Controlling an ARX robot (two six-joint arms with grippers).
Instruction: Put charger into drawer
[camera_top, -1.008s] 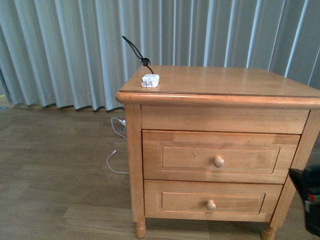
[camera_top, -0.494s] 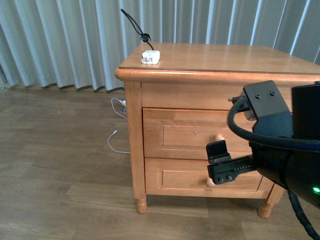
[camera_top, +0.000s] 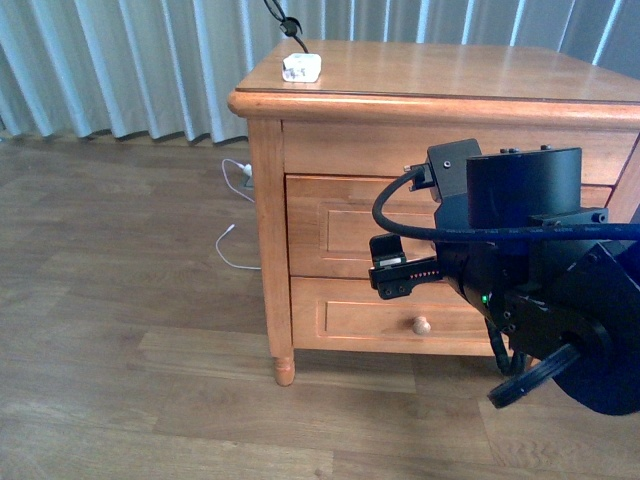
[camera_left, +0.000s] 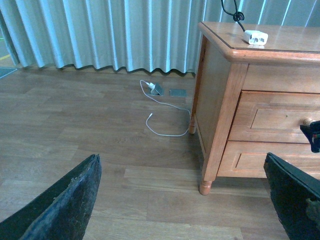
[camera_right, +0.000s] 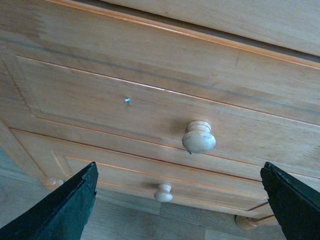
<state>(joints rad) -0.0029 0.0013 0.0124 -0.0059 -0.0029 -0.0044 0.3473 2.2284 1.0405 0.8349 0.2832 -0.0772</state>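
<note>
Honey-coloured wood at 12 o'clock in the front view: a cabinet (camera_top: 265, 200) before a pale pleated curtain (camera_top: 130, 60). On its top, at the 11 o'clock corner, the charger (camera_top: 301, 68) — a small white block lying flat, its thin black cable looping up toward 12 o'clock and out of the picture. Not touched by any pincer.

Below the top, the drawer (camera_top: 335, 228), fully closed, its front partly hidden by the black right arm (camera_top: 520, 260) at 3 o'clock. Under that, a lower drawer (camera_top: 360, 322), closed too, with a round lower knob (camera_top: 421, 325).

Right pincer (camera_right: 178, 167) spread wide and empty, aimed at the drawer front from close by. Seen in the gap between its two fingers, the upper knob (camera_right: 198, 137), not touched.

Left pincer (camera_left: 181, 159) also apart, holding nothing, well away from the cabinet, above the wooden floor (camera_top: 120, 330). On the floor at 9 o'clock from the cabinet, a thin white cable (camera_top: 232, 250).
</note>
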